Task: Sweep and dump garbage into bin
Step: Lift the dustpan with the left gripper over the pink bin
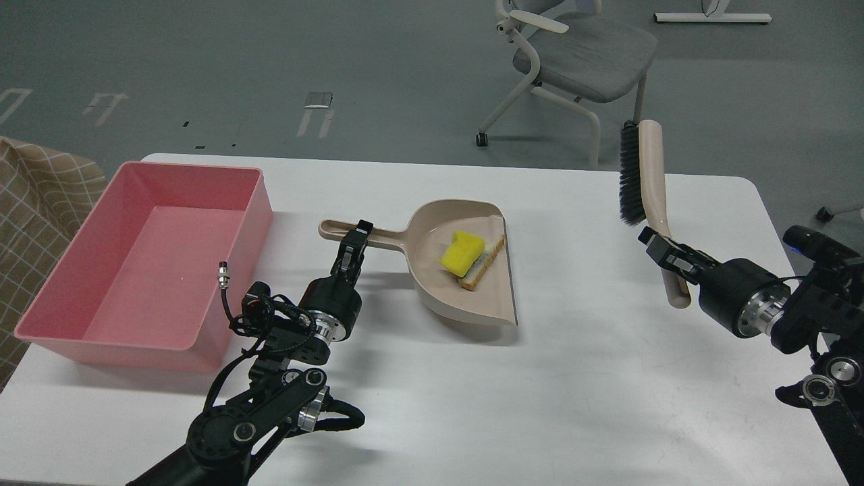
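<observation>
- Sweeping looks done: yellow sponge (462,254) and bread slice (484,263) lying together inside the beige dustpan (466,307) at mid worktop (607,378).
- Dump step in hand, judging by the pink bin (145,260) standing empty, left of the pan.
- Next: lift by the handle, carry left over the bin, tip.
- Left claw (356,241) closed narrow on the dustpan handle.
- Right claw (665,251) clamped on the brush (644,175) handle, bristles raised, well apart from the pan.
</observation>
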Tool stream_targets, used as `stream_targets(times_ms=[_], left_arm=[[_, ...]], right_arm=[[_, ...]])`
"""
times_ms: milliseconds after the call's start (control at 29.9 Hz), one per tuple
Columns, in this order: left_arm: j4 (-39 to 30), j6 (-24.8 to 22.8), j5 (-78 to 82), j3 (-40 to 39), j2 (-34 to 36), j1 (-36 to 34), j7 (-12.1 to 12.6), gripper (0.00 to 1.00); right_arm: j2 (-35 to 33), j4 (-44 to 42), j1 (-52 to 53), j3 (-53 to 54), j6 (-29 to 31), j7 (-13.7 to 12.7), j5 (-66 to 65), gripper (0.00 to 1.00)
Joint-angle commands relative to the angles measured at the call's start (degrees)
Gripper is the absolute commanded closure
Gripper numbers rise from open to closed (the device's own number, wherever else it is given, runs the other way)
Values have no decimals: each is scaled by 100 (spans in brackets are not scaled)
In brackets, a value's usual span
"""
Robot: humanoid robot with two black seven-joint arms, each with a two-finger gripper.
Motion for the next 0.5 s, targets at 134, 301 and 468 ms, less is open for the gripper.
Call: stream_targets(times_ms=[134,301,468], left_arm=[[-59,5,-515,-63,69,-307,79,100],[-59,-4,-604,-72,122,-387,97,100],[-68,-48,-910,-133,534,-553,105,100]], right_arm=[[-6,-10,-93,22,0,1,6,90],[-6,-10,-102,31,0,10,6,90],[-6,-45,-102,31,0,71,32,90]])
